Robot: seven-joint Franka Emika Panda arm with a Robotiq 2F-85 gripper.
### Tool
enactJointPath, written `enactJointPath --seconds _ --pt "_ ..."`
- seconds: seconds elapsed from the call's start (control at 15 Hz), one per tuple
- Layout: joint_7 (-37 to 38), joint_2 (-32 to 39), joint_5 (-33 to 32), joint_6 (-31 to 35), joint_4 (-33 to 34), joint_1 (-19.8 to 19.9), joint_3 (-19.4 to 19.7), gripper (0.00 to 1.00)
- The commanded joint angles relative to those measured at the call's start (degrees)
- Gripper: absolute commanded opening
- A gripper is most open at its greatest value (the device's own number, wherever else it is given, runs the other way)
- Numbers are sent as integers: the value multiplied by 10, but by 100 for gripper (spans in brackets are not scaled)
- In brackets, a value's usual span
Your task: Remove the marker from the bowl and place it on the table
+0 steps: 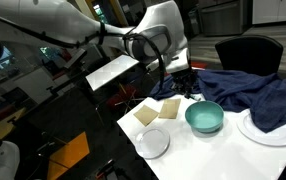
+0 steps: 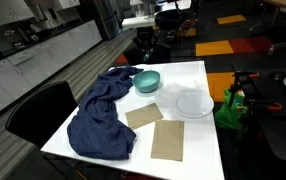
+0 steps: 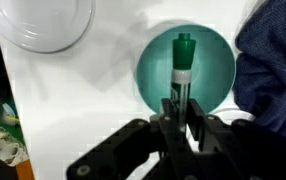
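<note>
Hovering gripper holds marker above bowl.

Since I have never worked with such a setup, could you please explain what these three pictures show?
This is one robot arm with a two-fingered gripper at its end, steered remotely by a person. Two pictures come from cameras standing outside the robot, looking at the same white table from different places. The third comes from a camera on the wrist, looking down past the gripper.

On the table are a teal bowl, a small white plate, a larger white plate, two tan mats and a dark blue cloth. The wrist view shows a marker with a green cap above the bowl.

The gripper's fingers stand close together, with the marker's near end showing between them. They grip it.
</note>
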State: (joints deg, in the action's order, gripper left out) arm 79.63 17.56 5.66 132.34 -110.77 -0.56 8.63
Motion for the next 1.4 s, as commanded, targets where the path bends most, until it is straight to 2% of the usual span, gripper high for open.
enactJointPath --seconds 0.0,0.53,1.0,1.07,1.13,1.33 --pt "44 -65 11 5 -75 14 8 5" --pt "144 -38 56 13 -95 45 14 5" --pt "299 19 64 59 -91 44 21 5" --pt "268 9 46 38 -88 46 16 5" --pt "272 16 45 41 -88 46 16 20" --pt "272 19 46 41 -87 45 16 20"
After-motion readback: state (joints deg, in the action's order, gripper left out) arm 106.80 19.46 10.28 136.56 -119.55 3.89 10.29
